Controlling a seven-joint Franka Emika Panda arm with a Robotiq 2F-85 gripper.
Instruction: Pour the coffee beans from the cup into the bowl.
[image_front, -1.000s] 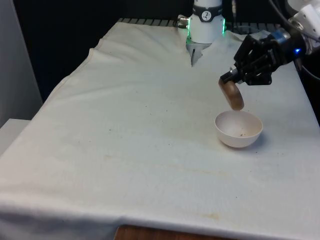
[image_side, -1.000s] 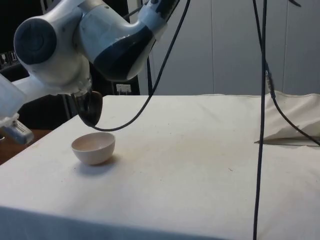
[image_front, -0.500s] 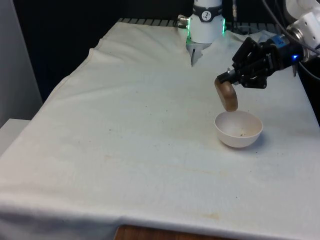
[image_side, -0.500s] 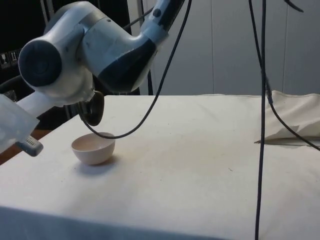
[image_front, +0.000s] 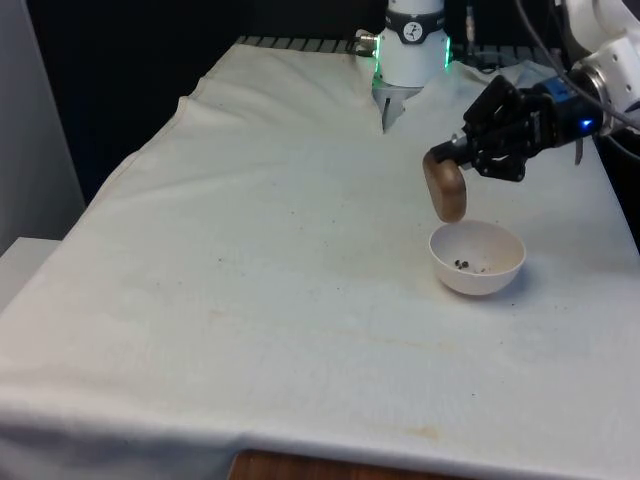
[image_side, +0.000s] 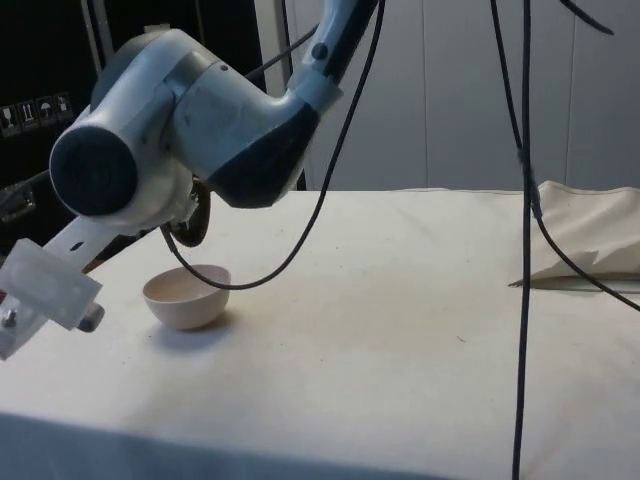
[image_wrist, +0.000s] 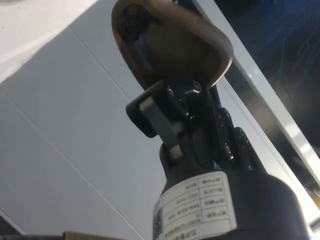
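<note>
The tool is clamped on the rim of a brown cup, which hangs tipped steeply, mouth downward, just above the rim of the white bowl at about the bowl's ten o'clock in the front view. In the wrist view the cup sits pinched between the fingers, its inside looking dark and mostly bare. A few coffee beans lie at the bottom of the bowl, so the pour has only just begun; what remains is likely pouring out the beans still in the cup and righting the cup. The bowl stands near the tabletop edge at three o'clock, with wide open cloth toward nine o'clock
</note>
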